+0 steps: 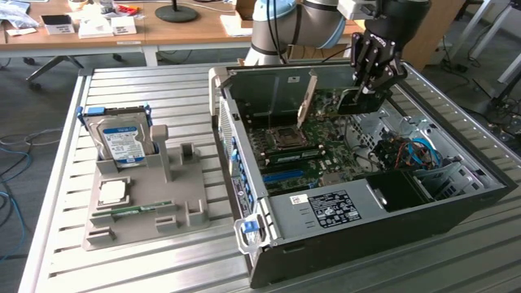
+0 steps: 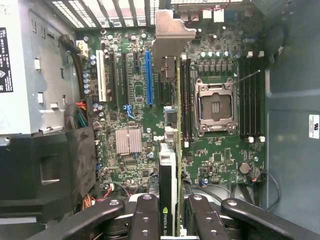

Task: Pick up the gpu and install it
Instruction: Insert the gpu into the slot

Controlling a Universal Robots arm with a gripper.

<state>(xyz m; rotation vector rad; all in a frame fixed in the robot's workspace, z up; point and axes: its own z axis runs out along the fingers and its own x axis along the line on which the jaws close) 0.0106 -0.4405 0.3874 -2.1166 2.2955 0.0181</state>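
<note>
End effector (image 1: 371, 90) is clenched on the gpu (image 1: 363, 102), fingers on both faces. The card hangs edge-down over the open PC case (image 1: 456, 204) on the desk (image 1: 146, 262). It looks unseated, clear of the motherboard (image 1: 326, 152).

In the wrist view the gpu (image 2: 169, 172) is seen edge-on between the fingers (image 2: 145, 215) of the end effector (image 2: 170, 217). Its long axis points at the case's rear slot grille, with the silver bracket (image 2: 172, 32) at that end.

The long blue slot (image 2: 149, 80) runs parallel to the card but sits off to 1 side. The card's edge line falls between that slot and the CPU socket (image 2: 214, 107).

Judgement: the axes already agree, so the sideways offset is the relation that counts. The height above the board can't be read.
</note>
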